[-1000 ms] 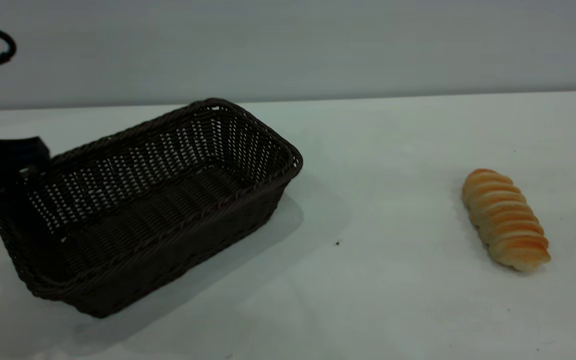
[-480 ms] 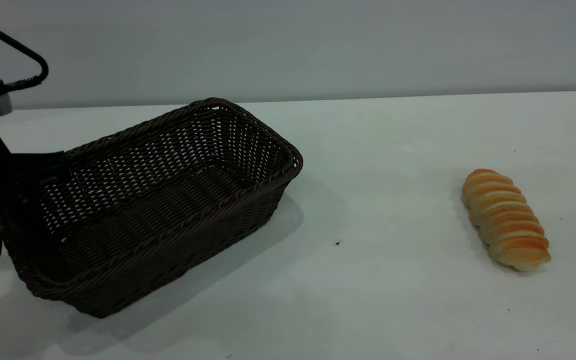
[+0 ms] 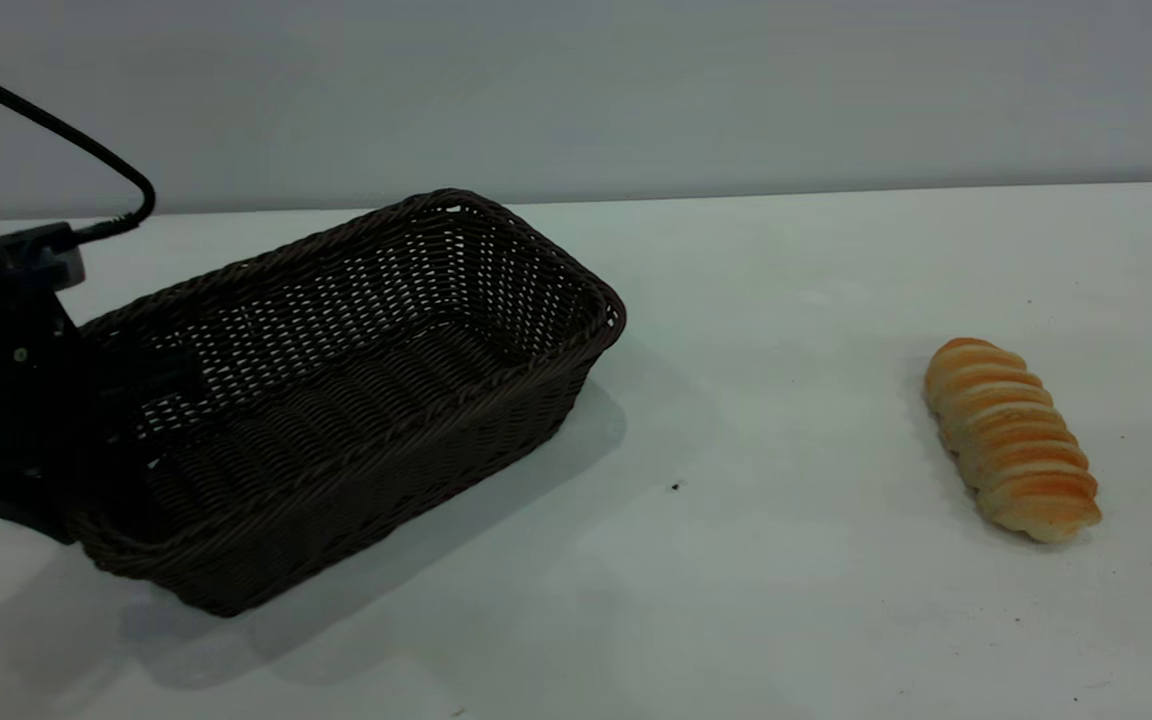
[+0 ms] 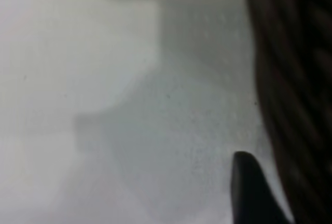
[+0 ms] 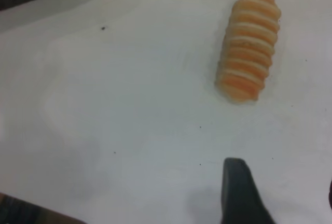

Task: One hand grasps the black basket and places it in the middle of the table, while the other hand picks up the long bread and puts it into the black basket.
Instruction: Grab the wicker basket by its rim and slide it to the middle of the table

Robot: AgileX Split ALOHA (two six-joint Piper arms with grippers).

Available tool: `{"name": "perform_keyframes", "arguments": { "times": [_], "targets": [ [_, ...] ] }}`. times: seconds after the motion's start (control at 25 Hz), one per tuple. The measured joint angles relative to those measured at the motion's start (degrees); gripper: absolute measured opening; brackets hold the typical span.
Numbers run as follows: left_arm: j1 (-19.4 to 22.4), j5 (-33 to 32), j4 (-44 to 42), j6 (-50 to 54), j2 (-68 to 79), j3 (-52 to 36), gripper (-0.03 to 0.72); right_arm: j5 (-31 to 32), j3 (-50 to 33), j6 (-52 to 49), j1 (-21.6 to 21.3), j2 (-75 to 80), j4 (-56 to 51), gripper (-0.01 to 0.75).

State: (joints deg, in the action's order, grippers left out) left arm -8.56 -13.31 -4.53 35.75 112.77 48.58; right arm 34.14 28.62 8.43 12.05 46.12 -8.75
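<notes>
The white table [image 3: 836,620] fills nearly all of every view, its far edge meeting a plain grey wall [image 3: 636,90]. The black basket [image 3: 356,390] is the biggest thing on it, lying with its near short end right at the left gripper [image 3: 86,420] and its far end pointing away toward the table's middle; that near end merges with the dark gripper body, so the exact contact is hard to read. The gripper straddles the short wall, one dark part showing inside the basket through the weave, but whether it is clamped on the rim cannot be told. Most of the left arm is cut off by the frame edge; a thin black cable [image 3: 86,150] loops above it. In the left wrist view only one fingertip [image 4: 249,187] shows just beside the blurred braided rim [image 4: 290,79]. The long bread [image 3: 1011,440] lies flat well apart from the basket, far across the table from the left gripper. In the right wrist view the bread [image 5: 249,47] sits ahead of a single visible finger [image 5: 238,193] of the right gripper, not touching it; the other finger is cut off, so its spread cannot be told.
</notes>
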Motion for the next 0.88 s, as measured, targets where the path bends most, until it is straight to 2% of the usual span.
{"name": "perform_keyframes", "arguments": {
  "times": [0.12,0.2,0.4,0.6,0.88],
  "targets": [
    [0.1,2.4,1.5,-1.7,0.0,0.7,0.192,0.0,0.0,0.0,0.0,0.0,0.0,0.387],
    [0.1,3.0,1.9,-4.1,0.0,1.0,0.14,0.0,0.0,0.0,0.0,0.0,0.0,0.387],
    [-1.2,2.6,3.7,-8.7,0.0,1.0,0.146,0.0,0.0,0.0,0.0,0.0,0.0,0.387],
    [-5.2,1.7,3.8,-13.2,0.0,2.1,0.146,-0.6,0.3,0.0,0.0,0.5,-0.4,0.387],
    [-9.3,-1.8,3.4,-18.7,0.0,7.9,0.144,-1.3,6.9,-0.2,0.0,6.8,-2.8,0.387]
  ]
}}
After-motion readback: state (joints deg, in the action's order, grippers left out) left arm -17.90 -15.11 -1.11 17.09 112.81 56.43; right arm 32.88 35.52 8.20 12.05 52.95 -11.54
